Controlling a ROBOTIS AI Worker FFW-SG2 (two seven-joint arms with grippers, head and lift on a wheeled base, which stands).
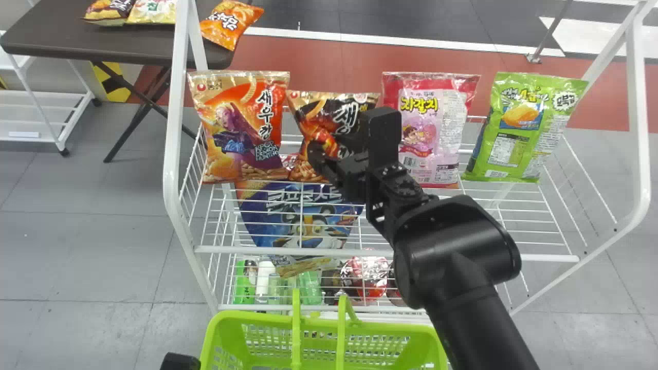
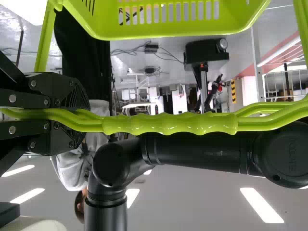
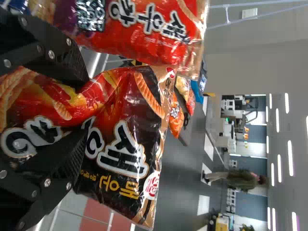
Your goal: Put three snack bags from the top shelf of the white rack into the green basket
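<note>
Over the black snack bag [image 1: 321,110] on the rack's top shelf is my right gripper [image 1: 329,148]. In the right wrist view the same black bag [image 3: 120,159] is creased between the fingers of the right gripper [image 3: 83,113], which is closing on it. An orange bag [image 1: 247,128] stands to its left, a pink bag [image 1: 437,128] and a green bag [image 1: 524,128] to its right. The green basket [image 1: 221,329] is low in front of the rack. My left gripper [image 1: 180,362] is at the bottom edge; in its wrist view, the left gripper [image 2: 79,115] is shut on the basket handle [image 2: 168,123].
White rack posts [image 1: 172,154] rise at both sides of the shelf. A blue bag [image 1: 303,221] and other goods lie lower in the rack. Behind at the left stands a dark table [image 1: 103,43] with more snack bags.
</note>
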